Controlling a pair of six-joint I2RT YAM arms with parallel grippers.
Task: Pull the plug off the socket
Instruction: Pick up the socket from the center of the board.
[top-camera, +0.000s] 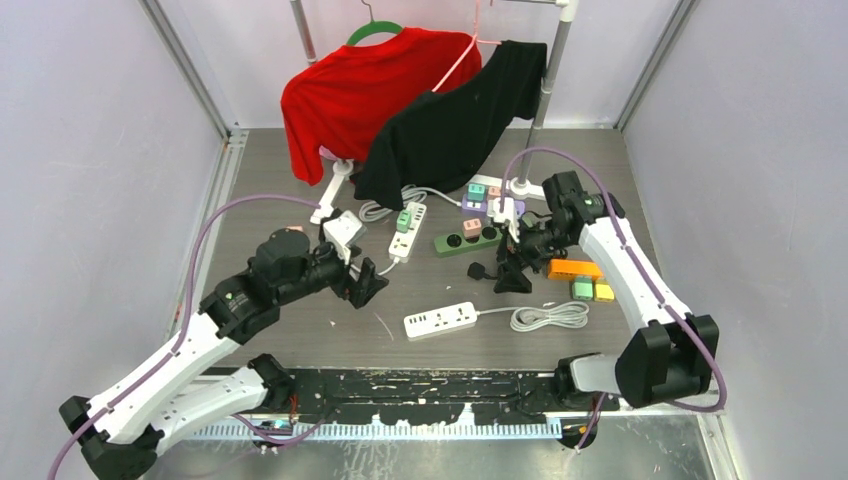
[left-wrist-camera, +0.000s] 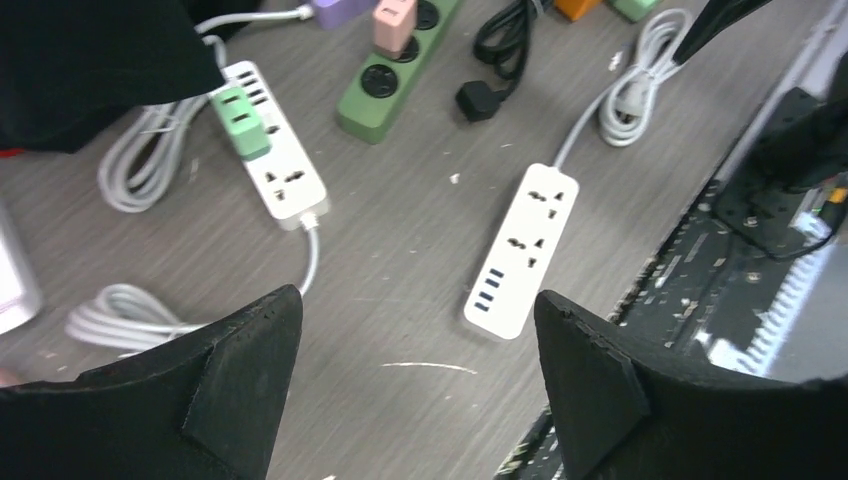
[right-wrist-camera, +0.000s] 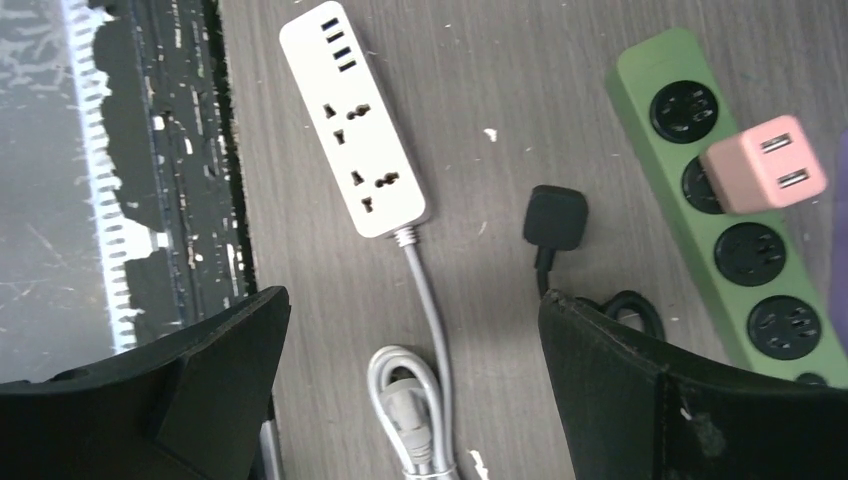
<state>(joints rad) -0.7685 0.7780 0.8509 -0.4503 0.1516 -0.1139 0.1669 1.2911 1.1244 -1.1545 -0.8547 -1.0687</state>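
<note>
A green plug (top-camera: 404, 221) (left-wrist-camera: 240, 120) sits in a white socket strip (top-camera: 403, 240) (left-wrist-camera: 288, 180) at mid-table. A pink plug (top-camera: 472, 227) (right-wrist-camera: 765, 165) (left-wrist-camera: 393, 22) sits in a green socket strip (top-camera: 467, 240) (right-wrist-camera: 730, 210) (left-wrist-camera: 395, 75). My left gripper (top-camera: 365, 285) (left-wrist-camera: 418, 370) hovers open over bare table, below and left of the white strip. My right gripper (top-camera: 512, 275) (right-wrist-camera: 415, 370) hangs open by the loose black plug, just in front of the green strip. Neither holds anything.
A second white strip (top-camera: 440, 320) (left-wrist-camera: 523, 250) (right-wrist-camera: 355, 120) lies near the front with no plug in it. A loose black plug (top-camera: 478, 270) (right-wrist-camera: 555, 215) lies beside the green strip. Orange, green and yellow blocks (top-camera: 580, 280) lie right. Red (top-camera: 370, 90) and black shirts (top-camera: 460, 125) hang behind.
</note>
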